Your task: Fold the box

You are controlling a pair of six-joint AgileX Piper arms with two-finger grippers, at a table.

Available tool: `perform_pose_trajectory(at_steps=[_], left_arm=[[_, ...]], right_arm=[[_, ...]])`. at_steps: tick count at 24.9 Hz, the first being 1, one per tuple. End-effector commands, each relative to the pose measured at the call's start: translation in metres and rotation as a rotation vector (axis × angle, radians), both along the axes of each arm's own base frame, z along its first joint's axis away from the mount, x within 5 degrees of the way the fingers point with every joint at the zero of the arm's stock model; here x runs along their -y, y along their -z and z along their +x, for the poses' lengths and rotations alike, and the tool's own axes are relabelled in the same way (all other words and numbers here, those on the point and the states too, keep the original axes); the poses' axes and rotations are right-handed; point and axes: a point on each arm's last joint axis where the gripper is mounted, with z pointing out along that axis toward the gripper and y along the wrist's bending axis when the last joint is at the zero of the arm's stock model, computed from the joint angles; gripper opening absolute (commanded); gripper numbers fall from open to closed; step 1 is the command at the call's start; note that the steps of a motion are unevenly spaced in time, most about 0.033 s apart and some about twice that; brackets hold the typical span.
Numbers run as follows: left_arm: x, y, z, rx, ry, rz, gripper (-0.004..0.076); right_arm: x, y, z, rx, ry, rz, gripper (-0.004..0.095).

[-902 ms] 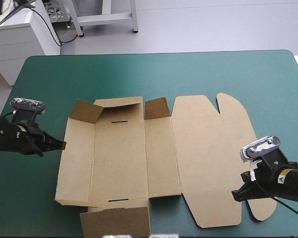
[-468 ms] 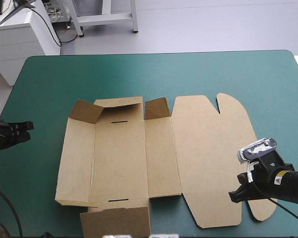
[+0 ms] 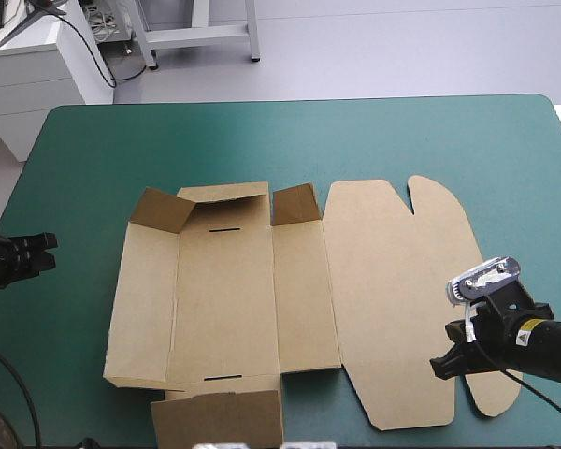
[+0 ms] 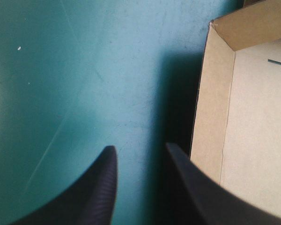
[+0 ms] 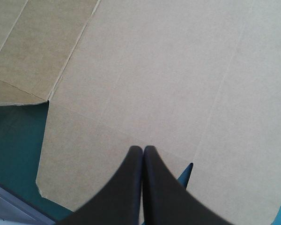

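Box [image 3: 224, 299] lies mid-table on the teal-green cover [image 3: 262, 140], mostly flat. I see the far-end flaps [image 3: 226, 194] of its left section raised, and the lid panel [image 3: 393, 281] flat to the right. Left gripper [image 4: 140, 147] is near the table's left edge, just beside the board, fingers spread over bare cover. Right gripper [image 5: 143, 149] is over the lid panel's near part, fingers pressed together into one point.
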Motion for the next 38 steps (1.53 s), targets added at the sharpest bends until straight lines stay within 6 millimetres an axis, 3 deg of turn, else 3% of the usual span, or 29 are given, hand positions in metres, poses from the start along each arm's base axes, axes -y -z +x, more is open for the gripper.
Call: perform_pose_trajectory(at_steps=[1,3,7,11,17,30,38], left_arm=[[0.005,-0.013,-0.002,0.04,-0.024,-0.03,0.0589],[0.006,-0.012,-0.003,0.024,-0.014,-0.044,0.0734],[0.01,0.002,0.002,0.0,0.004,-0.149,0.0728],[0.014,0.033,0.007,-0.043,0.025,-0.277,0.0728],[0.025,0.089,-0.004,-0.198,0.055,-0.423,0.0728],[0.075,0.1,0.002,-0.293,0.302,-0.38,0.0728],[0.094,0.1,0.004,-0.326,0.365,-0.374,0.0728]], right_arm=[[-0.001,-0.01,0.003,0.071,0.004,0.022,-0.0019],[-0.001,-0.01,0.003,0.071,0.004,0.022,-0.0019],[-0.001,-0.01,0.003,0.071,0.004,0.023,-0.0019],[-0.001,-0.01,0.003,0.075,-0.005,0.016,-0.0019],[-0.001,-0.01,0.003,0.084,-0.008,0.015,-0.0019],[-0.001,-0.01,0.003,0.084,-0.008,0.018,-0.0019],[-0.001,-0.01,0.003,0.083,-0.009,0.019,-0.0019]])
